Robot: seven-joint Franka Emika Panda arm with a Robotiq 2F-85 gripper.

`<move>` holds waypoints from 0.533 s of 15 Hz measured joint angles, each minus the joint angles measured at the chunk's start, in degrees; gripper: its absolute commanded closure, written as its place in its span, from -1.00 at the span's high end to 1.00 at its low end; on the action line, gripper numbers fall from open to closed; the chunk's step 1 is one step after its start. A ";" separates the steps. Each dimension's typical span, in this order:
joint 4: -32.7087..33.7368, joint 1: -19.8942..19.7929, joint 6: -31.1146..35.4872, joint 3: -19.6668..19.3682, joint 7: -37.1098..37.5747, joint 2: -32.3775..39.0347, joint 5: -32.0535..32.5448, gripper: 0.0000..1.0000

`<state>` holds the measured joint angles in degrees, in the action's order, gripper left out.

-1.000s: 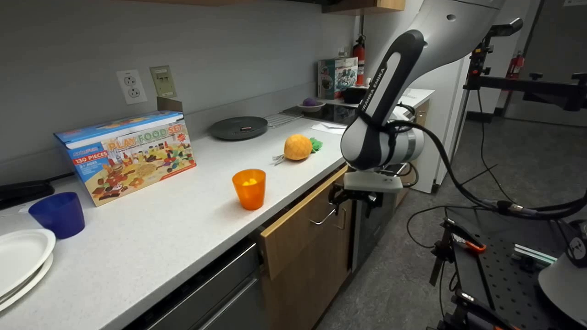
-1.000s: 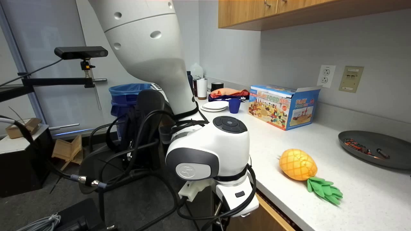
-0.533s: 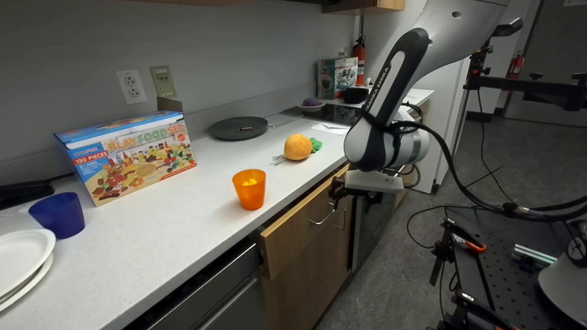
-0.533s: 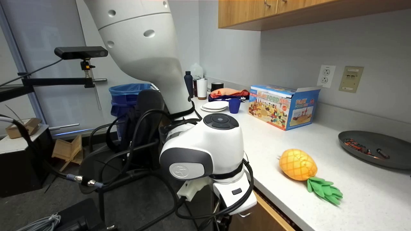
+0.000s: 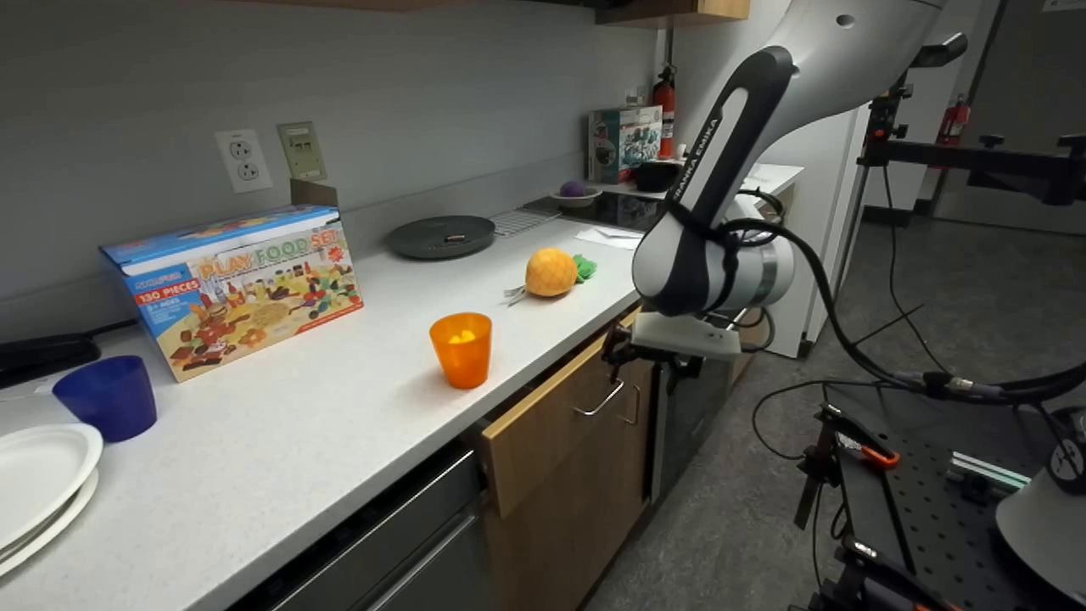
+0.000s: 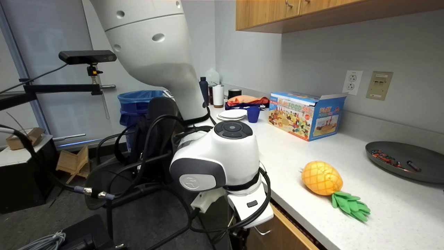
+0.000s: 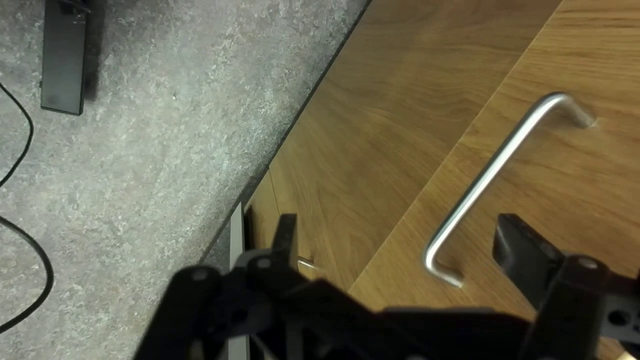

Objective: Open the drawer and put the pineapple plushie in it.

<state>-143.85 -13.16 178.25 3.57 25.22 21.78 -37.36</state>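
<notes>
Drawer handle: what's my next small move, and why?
I'd probably ease the gripper toward the handle, ready to close on it: in the wrist view the jaws are open with part of the handle showing between them, ungripped, and the drawer stands only slightly open.

An orange cup (image 5: 462,365) holding something yellow (image 5: 462,337) stands on the white countertop (image 5: 339,441), well apart from a blue cup (image 5: 110,400) just beside stacked white plates (image 5: 42,471). A Play Food Set box (image 5: 254,293) stands near the wall (image 5: 441,102). A dark round pan (image 6: 432,161) holds small pieces (image 6: 386,159), and a rounded purple thing (image 5: 573,188) sits in a pale bowl (image 5: 579,203).
</notes>
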 measured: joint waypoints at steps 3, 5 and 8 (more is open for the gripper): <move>0.80 -4.37 0.00 3.90 -0.29 0.55 -0.94 1.00; 1.21 -6.59 0.00 5.51 -0.34 1.23 -1.02 1.00; 1.55 -8.57 0.00 6.79 -0.34 2.77 -1.02 1.00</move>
<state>-142.30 -21.73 178.25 10.36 24.88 24.55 -38.38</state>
